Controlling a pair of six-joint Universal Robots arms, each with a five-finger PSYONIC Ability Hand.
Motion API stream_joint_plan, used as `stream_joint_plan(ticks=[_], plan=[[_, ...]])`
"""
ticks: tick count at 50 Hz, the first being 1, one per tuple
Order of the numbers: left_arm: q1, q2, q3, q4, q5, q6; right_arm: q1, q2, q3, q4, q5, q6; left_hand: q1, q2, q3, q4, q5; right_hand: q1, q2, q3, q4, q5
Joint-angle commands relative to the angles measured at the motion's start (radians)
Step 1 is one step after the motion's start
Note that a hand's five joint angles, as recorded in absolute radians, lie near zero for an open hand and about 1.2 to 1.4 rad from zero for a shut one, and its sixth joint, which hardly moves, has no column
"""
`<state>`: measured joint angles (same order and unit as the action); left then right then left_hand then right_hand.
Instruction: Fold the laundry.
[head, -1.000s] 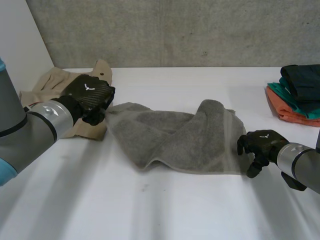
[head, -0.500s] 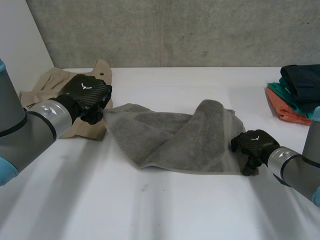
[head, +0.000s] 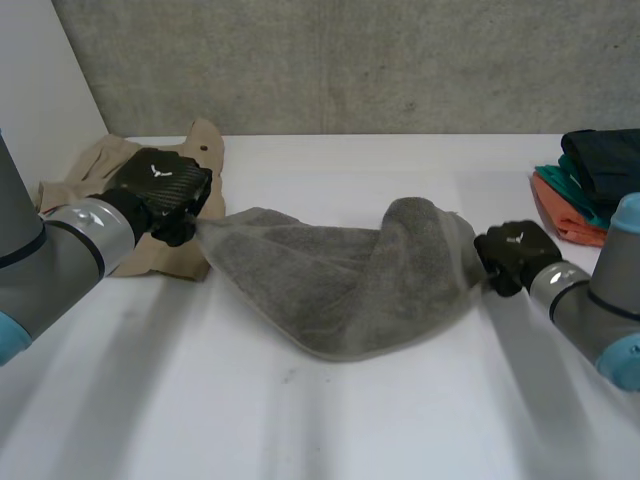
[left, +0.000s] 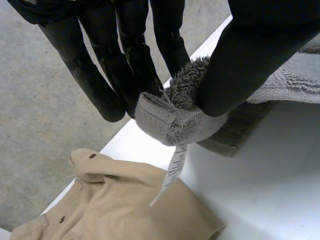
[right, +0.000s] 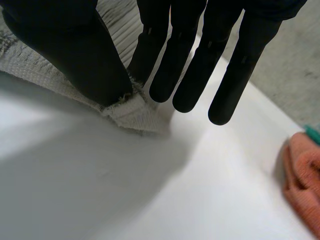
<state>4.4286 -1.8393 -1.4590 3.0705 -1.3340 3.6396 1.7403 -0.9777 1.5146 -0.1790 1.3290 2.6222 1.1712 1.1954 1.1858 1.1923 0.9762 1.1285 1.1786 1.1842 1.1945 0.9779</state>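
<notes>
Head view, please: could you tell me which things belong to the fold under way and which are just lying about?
In the job:
- grey towel
- left hand, pinching one towel corner
- right hand, pinching a corner at the towel's other end

Lying about:
- beige garment, beside the left hand
- folded stack of orange, teal and dark clothes, beyond the right hand

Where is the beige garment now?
In the head view, the beige garment lies at the far left of the table, behind the left hand pinching a corner of the grey towel.
</notes>
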Motion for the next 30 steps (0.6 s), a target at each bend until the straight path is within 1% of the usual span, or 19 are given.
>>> stream_joint_plan(ticks=[1, 5, 6, 9, 10, 13, 14, 17, 18, 20, 22, 24, 25, 28, 30], plan=[[0.032, -0.014, 0.087, 0.017, -0.031, -0.004, -0.008, -0.074, -0.16, 0.032, 0.002, 0.073, 0.225, 0.201, 0.21, 0.204, 0.246, 0.268, 0.218, 0.212, 0.202, 0.244], [0.049, 0.015, 0.166, 0.001, -0.094, -0.079, -0.039, -0.179, -0.27, 0.133, 0.024, 0.119, 0.225, 0.201, 0.21, 0.204, 0.246, 0.268, 0.218, 0.212, 0.202, 0.244], [0.054, 0.061, 0.186, -0.007, -0.12, -0.119, -0.056, -0.237, -0.322, 0.212, 0.027, 0.122, 0.225, 0.201, 0.21, 0.204, 0.246, 0.268, 0.218, 0.212, 0.202, 0.244], [0.064, 0.145, 0.2, -0.016, -0.137, -0.16, -0.079, -0.309, -0.401, 0.389, 0.018, 0.108, 0.225, 0.201, 0.21, 0.204, 0.246, 0.268, 0.218, 0.212, 0.202, 0.244], [0.084, 0.199, 0.201, -0.03, -0.137, -0.182, -0.102, -0.335, -0.459, 0.511, 0.004, 0.092, 0.225, 0.201, 0.21, 0.204, 0.246, 0.268, 0.218, 0.212, 0.202, 0.244], [0.107, 0.267, 0.19, -0.077, -0.12, -0.199, -0.142, -0.355, -0.548, 0.691, -0.02, 0.044, 0.225, 0.201, 0.21, 0.204, 0.246, 0.268, 0.218, 0.212, 0.202, 0.244], [0.118, 0.302, 0.178, -0.111, -0.101, -0.2, -0.163, -0.358, -0.594, 0.816, -0.025, 0.0, 0.225, 0.201, 0.21, 0.204, 0.246, 0.268, 0.218, 0.212, 0.202, 0.244], [0.126, 0.318, 0.158, -0.166, -0.067, -0.196, -0.185, -0.349, -0.637, 0.967, -0.028, -0.068, 0.225, 0.201, 0.21, 0.204, 0.246, 0.268, 0.218, 0.212, 0.202, 0.244], [0.129, 0.308, 0.148, -0.205, -0.051, -0.191, -0.191, -0.339, -0.643, 1.056, -0.028, -0.118, 0.225, 0.201, 0.21, 0.204, 0.246, 0.268, 0.218, 0.212, 0.202, 0.244], [0.127, 0.287, 0.135, -0.234, -0.047, -0.187, -0.191, -0.326, -0.639, 1.13, -0.03, -0.161, 0.225, 0.201, 0.21, 0.204, 0.246, 0.268, 0.218, 0.212, 0.202, 0.244], [0.123, 0.231, 0.126, -0.271, -0.056, -0.173, -0.186, -0.302, -0.622, 1.17, -0.027, -0.21, 0.225, 0.201, 0.21, 0.204, 0.246, 0.268, 0.218, 0.212, 0.202, 0.244], [0.121, 0.172, 0.128, -0.283, -0.068, -0.158, -0.176, -0.28, -0.607, 1.164, -0.025, -0.225, 0.225, 0.201, 0.21, 0.204, 0.246, 0.268, 0.218, 0.212, 0.202, 0.244], [0.118, 0.111, 0.132, -0.285, -0.085, -0.139, -0.162, -0.26, -0.597, 1.147, -0.024, -0.222, 0.225, 0.201, 0.21, 0.204, 0.246, 0.268, 0.218, 0.212, 0.202, 0.244], [0.112, 0.016, 0.154, -0.274, -0.109, -0.108, -0.144, -0.216, -0.591, 1.087, -0.021, -0.205, 0.225, 0.201, 0.21, 0.204, 0.246, 0.268, 0.218, 0.212, 0.202, 0.244], [0.103, -0.078, 0.215, -0.248, -0.139, -0.082, -0.117, -0.17, -0.603, 0.991, -0.01, -0.171, 0.225, 0.201, 0.21, 0.204, 0.246, 0.268, 0.218, 0.212, 0.202, 0.244]])
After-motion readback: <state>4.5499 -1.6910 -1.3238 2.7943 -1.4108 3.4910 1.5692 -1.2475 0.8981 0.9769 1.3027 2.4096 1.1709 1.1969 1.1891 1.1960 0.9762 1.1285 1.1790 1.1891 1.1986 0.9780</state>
